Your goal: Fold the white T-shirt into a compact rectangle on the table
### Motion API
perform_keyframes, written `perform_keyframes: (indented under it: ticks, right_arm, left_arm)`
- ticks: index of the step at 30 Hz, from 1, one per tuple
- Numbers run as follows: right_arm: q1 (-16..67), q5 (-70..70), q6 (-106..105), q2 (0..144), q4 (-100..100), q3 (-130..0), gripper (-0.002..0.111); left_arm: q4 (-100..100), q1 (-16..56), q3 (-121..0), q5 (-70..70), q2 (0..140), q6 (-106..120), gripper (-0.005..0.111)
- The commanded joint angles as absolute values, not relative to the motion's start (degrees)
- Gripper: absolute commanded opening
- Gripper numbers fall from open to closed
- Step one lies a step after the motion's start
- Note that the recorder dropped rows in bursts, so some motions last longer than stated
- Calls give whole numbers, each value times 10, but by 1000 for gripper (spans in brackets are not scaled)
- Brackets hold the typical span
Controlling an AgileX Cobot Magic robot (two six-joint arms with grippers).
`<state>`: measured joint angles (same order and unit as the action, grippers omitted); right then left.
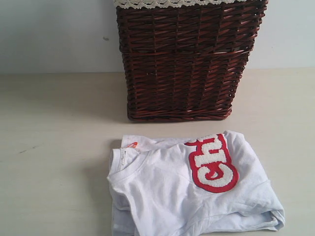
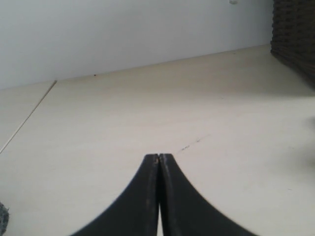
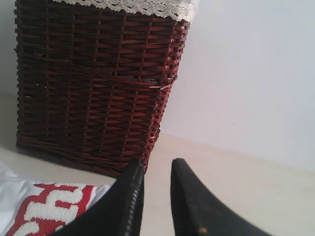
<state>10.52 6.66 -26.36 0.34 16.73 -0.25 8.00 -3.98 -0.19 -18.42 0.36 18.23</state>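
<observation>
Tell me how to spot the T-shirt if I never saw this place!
Find the tall dark brown wicker basket at the back of the pale beige table. Just in front of it, not touching, lies a folded white T-shirt. Nothing else there has its big red patch with fuzzy white letters and a tiny orange neck tag.

Looks like a plain indoor test setup dressed for laundry work: a pale beige counter (image 1: 49,147) runs up to a blank grey-white wall (image 1: 49,34), and on it sit a dark brown wicker basket (image 1: 182,64) with cream lace trim (image 1: 167,4) and a folded white T-shirt (image 1: 162,196)
</observation>
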Motion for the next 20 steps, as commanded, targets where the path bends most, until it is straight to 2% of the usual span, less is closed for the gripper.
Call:
perform_keyframes:
  ticks: [1, 20]
  right_arm:
    - [103, 68, -262, 0, 166, 0, 22]
    - [103, 68, -263, 0, 183, 0, 22]
  left_arm:
    - [82, -40, 0, -179, 0, 183, 1]
    - [82, -40, 0, -179, 0, 183, 1]
